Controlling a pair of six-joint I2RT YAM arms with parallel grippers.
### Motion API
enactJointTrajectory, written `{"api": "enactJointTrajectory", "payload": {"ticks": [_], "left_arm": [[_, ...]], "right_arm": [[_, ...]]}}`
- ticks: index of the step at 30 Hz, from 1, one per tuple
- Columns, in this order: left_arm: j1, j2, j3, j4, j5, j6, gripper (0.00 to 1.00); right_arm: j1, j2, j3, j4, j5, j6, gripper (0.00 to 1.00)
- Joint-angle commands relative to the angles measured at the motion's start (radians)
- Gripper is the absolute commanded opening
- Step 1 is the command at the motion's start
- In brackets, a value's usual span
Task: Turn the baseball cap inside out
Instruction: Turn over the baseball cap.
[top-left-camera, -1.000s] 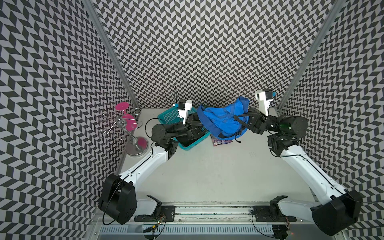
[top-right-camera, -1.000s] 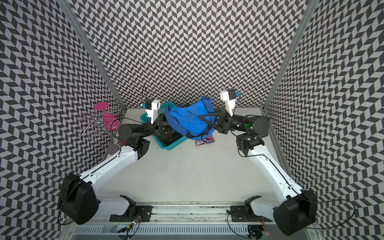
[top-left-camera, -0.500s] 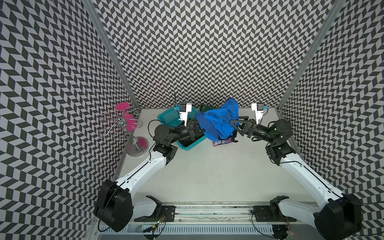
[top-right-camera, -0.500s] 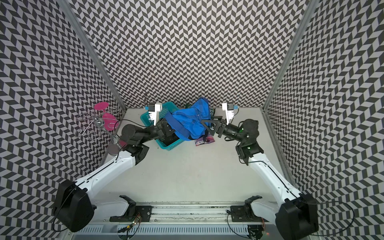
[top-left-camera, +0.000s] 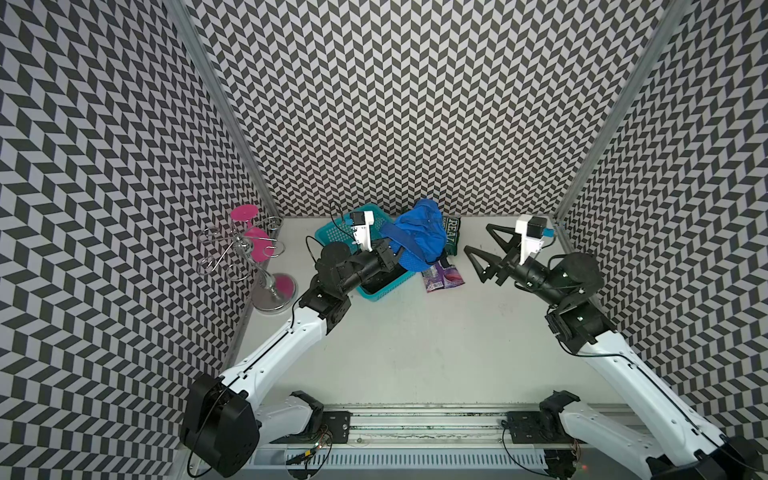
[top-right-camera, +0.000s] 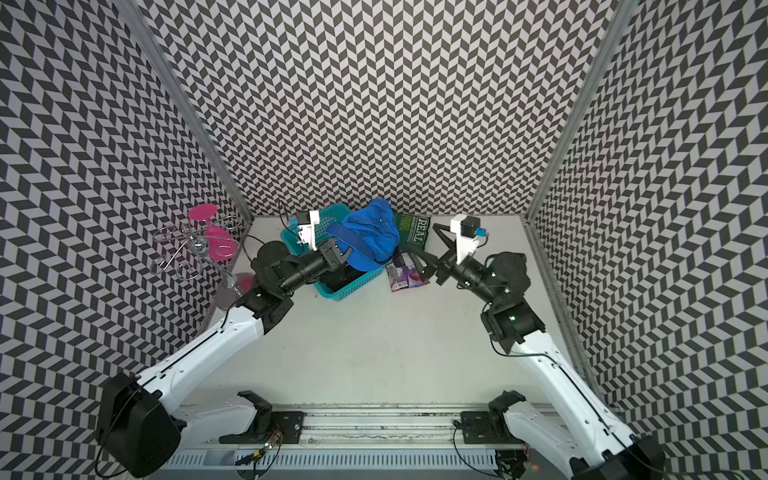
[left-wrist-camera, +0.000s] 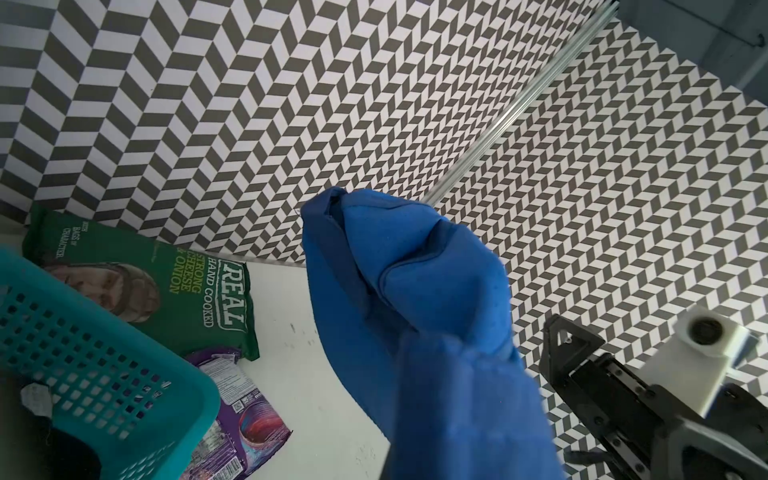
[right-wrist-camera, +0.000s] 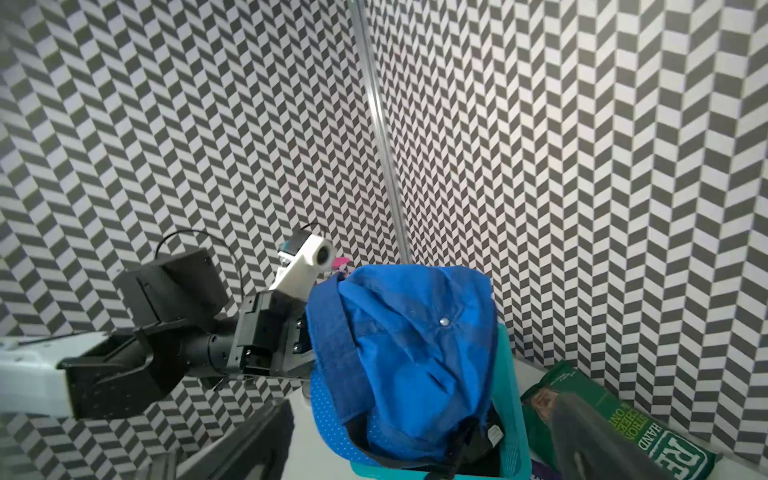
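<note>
the left gripper (top-left-camera: 394, 251) is clenching on an edge of the blue cap (top-left-camera: 419, 237), and the cap is hanging from it in a crumpled bunch over the far right corner of the teal basket (top-left-camera: 332, 233), lifted clear of the table (top-left-camera: 415, 340); in the right wrist view the cap (right-wrist-camera: 407, 353) is drooping with its dotted underside down at the basket's rim. both top views are showing the dark band of the cap (top-right-camera: 370, 237) running back to the left gripper (top-right-camera: 337, 249), which is reaching in over the basket (top-right-camera: 345, 286). the right gripper (top-left-camera: 477, 237) is hovering well to the right of the basket, released and holding nothing, its jaws spread wide and pointing at the cap but apart from it. a green chip bag (top-left-camera: 454, 232) is lying just right of the basket by the back wall, and a purple packet (top-left-camera: 442, 277) is lying beside the basket's right side. a wire stand (top-left-camera: 257, 253) with pink glasses is standing left of the basket.
</note>
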Motion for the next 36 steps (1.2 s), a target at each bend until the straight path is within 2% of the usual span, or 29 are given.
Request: {"api": "enactJointTrajectory", "payload": {"ticks": [1, 3, 6, 15, 18, 25, 30, 36], "left_arm": [[-0.021, 0.021, 0.045, -0.035, -0.024, 0.001, 0.0], [-0.027, 0.03, 0.059, -0.054, -0.019, 0.006, 0.0], [-0.035, 0.037, 0.07, -0.066, -0.014, 0.006, 0.0], [-0.048, 0.026, 0.081, -0.073, -0.006, -0.002, 0.0], [-0.053, 0.024, 0.084, -0.077, -0.004, -0.002, 0.0], [-0.058, 0.014, 0.089, -0.114, -0.034, 0.023, 0.0], [-0.058, 0.023, 0.103, -0.158, -0.038, 0.056, 0.0], [-0.059, 0.045, 0.127, -0.221, -0.027, 0.103, 0.0]], "right_arm": [[0.167, 0.034, -0.012, 0.026, 0.213, -0.243, 0.99], [0.244, 0.064, -0.017, 0.069, 0.326, -0.303, 1.0], [0.302, 0.101, -0.025, 0.148, 0.447, -0.348, 1.0], [0.367, 0.194, -0.028, 0.201, 0.506, -0.518, 1.0], [0.38, 0.223, -0.024, 0.204, 0.552, -0.561, 1.0], [0.391, 0.27, -0.009, 0.266, 0.855, -0.611, 1.0], [0.392, 0.299, -0.004, 0.312, 1.026, -0.659, 1.0], [0.39, 0.32, 0.003, 0.413, 1.064, -0.699, 1.0]]}}
